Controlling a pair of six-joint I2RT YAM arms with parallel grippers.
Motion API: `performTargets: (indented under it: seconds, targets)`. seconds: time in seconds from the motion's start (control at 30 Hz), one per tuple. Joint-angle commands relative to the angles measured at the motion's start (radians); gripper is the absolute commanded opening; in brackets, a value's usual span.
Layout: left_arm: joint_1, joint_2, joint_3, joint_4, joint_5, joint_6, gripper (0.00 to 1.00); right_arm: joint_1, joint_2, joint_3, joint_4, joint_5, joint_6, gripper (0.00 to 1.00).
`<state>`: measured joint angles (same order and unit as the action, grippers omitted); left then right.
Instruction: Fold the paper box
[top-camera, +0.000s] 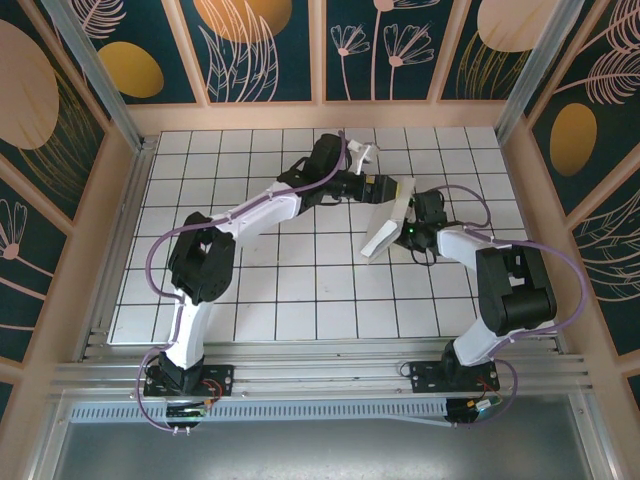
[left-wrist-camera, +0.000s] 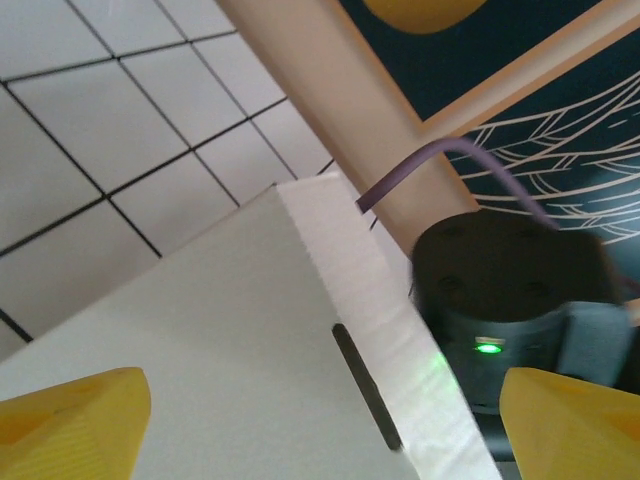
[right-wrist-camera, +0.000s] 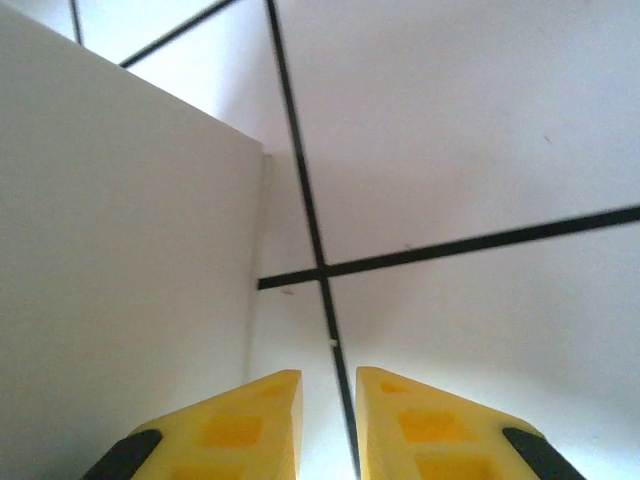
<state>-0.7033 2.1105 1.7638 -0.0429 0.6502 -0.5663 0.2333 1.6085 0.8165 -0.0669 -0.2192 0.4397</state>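
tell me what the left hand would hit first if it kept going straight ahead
Most likely the box, its white panel lying just ahead of the open left hand, though depth is unclear.

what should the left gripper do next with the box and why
Probably close the left gripper on the box. Its raised panel lies between the wide-open fingers, ungripped. The right gripper sits nearly shut beside the box with nothing between its fingers, so no grip seems to steady the panel.
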Motion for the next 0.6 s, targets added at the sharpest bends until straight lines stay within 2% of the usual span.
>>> performTargets:
  seconds: [0.0, 0.17, 0.47, 0.57]
  targets:
    - [-0.007, 0.015, -0.015, -0.048, 0.023, -0.007, 0.90, 0.034, 0.017, 0.062, -0.050, 0.049, -0.034, 0.22]
    - [-0.007, -0.005, -0.066, -0.063, -0.005, 0.017, 0.86, 0.087, 0.056, 0.145, -0.083, 0.088, -0.040, 0.21]
    - [-0.004, -0.019, -0.086, -0.189, -0.175, 0.096, 0.65, 0.114, 0.085, 0.185, -0.111, 0.111, -0.039, 0.21]
    - [0.007, -0.028, -0.112, -0.188, -0.210, 0.099, 0.62, 0.117, 0.069, 0.192, -0.123, 0.113, -0.034, 0.21]
